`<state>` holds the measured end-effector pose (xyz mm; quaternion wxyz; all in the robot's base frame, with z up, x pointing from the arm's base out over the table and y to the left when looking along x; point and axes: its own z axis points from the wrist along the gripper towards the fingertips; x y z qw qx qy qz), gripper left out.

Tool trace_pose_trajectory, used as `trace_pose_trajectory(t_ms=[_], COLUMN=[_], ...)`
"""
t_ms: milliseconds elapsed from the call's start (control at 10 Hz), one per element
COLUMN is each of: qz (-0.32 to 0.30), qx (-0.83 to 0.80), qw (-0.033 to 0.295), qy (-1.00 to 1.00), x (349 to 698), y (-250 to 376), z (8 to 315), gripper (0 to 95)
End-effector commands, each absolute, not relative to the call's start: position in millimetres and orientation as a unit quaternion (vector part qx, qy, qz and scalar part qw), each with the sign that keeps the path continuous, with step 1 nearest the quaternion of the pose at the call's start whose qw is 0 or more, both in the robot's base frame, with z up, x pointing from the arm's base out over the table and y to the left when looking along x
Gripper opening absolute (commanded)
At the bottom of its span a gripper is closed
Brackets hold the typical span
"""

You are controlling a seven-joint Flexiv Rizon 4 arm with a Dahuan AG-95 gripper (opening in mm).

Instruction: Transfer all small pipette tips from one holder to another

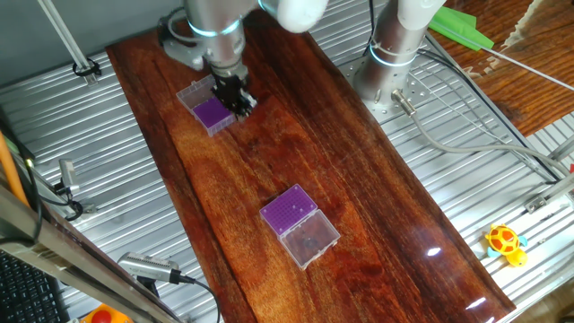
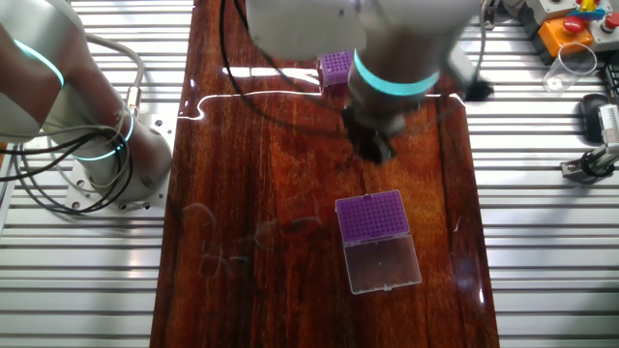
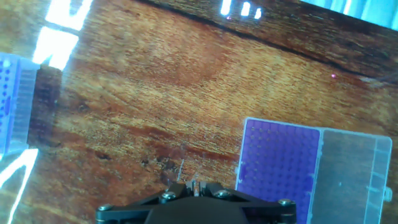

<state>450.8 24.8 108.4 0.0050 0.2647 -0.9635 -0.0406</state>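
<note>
Two purple tip holders with clear hinged lids stand on the wooden table. One holder [image 1: 213, 112] [image 2: 372, 215] [image 3: 277, 165] lies just beside my gripper [image 1: 237, 97] [image 2: 375, 147] [image 3: 191, 185], its lid [image 3: 354, 174] folded open. The other holder [image 1: 289, 210] [image 2: 336, 68] is further along the board and shows at the left edge of the hand view [image 3: 12, 106]. My gripper hangs over bare wood beside the first holder. Its jaws are shut, and a thin pale pipette tip [image 3: 181, 168] sticks out between them.
The wooden board [image 1: 377, 206] lies on a ribbed metal bench. The robot base [image 1: 395, 54] [image 2: 97, 145] stands beside the board with cables around it. A yellow toy [image 1: 505, 242] and a grey tool [image 1: 148, 267] lie off the board.
</note>
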Motion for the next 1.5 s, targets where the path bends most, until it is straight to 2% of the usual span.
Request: trace_pose_trajectory(t_ms=[100,600,1000,1500], qz=[-0.029,-0.027,-0.047,-0.049], qx=[0.174,0.273,0.216,0.2], qw=[-0.002,0.004,-0.005,-0.028], qy=[-0.984,-0.961,-0.975,-0.978], x=[458,458,461,452], y=[95,95,159,186], z=[110,110,113,103], gripper=[0.0,0.0,0.0,0.0])
